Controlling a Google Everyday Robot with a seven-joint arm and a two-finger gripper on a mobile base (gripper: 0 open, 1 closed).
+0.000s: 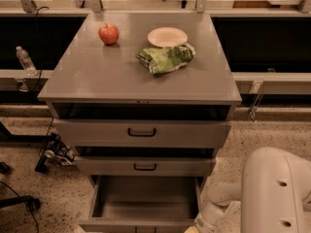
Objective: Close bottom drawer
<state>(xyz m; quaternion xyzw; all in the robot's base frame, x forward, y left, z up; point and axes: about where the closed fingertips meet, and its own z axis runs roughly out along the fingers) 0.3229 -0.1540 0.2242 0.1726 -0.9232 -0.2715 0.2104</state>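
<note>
The bottom drawer [143,203] of the grey metal cabinet [97,74] stands pulled far out, its plain grey inside empty, its front edge at the bottom of the view. The middle drawer [144,166] and the top drawer [141,132], each with a black handle, stick out a little. My white arm [274,193] fills the lower right corner and reaches down beside the bottom drawer's right front corner. My gripper is below the picture's lower edge and does not show.
On the cabinet top lie a red apple [109,33], a white plate [167,36] and a green chip bag [164,58]. A water bottle [25,60] stands on a ledge at left. Cables and a chair base [19,202] lie on the speckled floor at left.
</note>
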